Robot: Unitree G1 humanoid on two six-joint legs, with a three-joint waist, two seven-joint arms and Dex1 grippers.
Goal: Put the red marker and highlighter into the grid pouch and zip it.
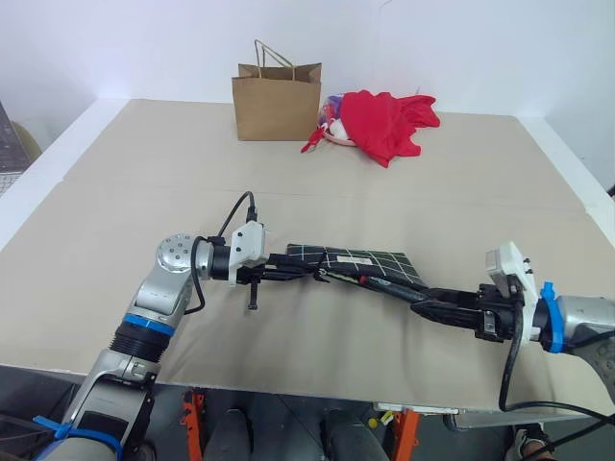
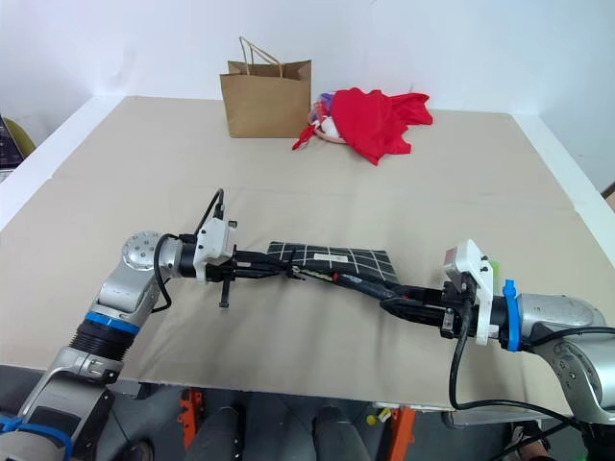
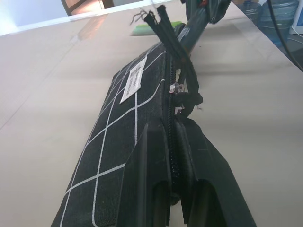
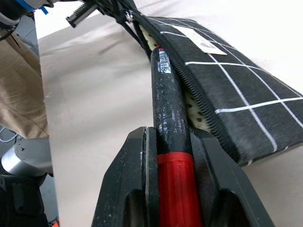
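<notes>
The grid pouch (image 1: 360,259), black with white lines and a small white label (image 3: 132,82), lies mid-table, its near-left end raised. My left gripper (image 1: 309,273) is shut on that end of the pouch, along the zipper seam (image 3: 171,142). My right gripper (image 4: 173,135) is shut on the red marker (image 4: 165,90) near its red end. The marker's black barrel slants to the pouch's open mouth, its far tip resting at the zipper teeth. The highlighter is hidden. Something pale (image 4: 195,111) shows inside the opening, and I cannot tell what it is.
A brown paper bag (image 1: 277,104) stands at the back of the table, with a heap of red cloth (image 1: 386,121) to its right. The table's front edge (image 1: 317,384) runs just below both arms.
</notes>
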